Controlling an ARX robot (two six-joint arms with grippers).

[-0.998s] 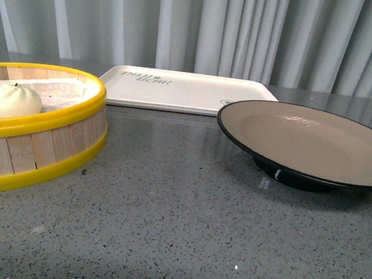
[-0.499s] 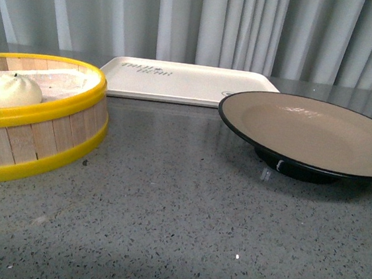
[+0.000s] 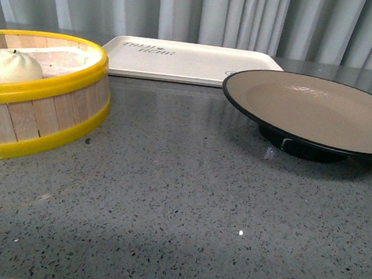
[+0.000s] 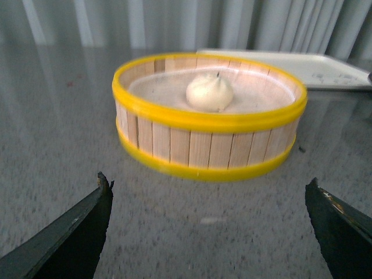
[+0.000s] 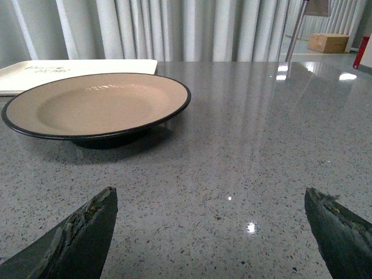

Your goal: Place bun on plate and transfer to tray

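I'd gently pinch the soft bun at ten o'clock by its flanks; left gripper and right gripper gape empty.

Three low forward views, tray in all

Round wooden-slat steamer basket with yellow rims stands upright on the grey speckled stone tabletop, left side. Pale pleated curtain hangs behind. Brown cardboard box visible in the far background.

Glossy speckled stone table, wooden-slat steamer basket (yellow plastic-looking rims), smooth semi-matt plate
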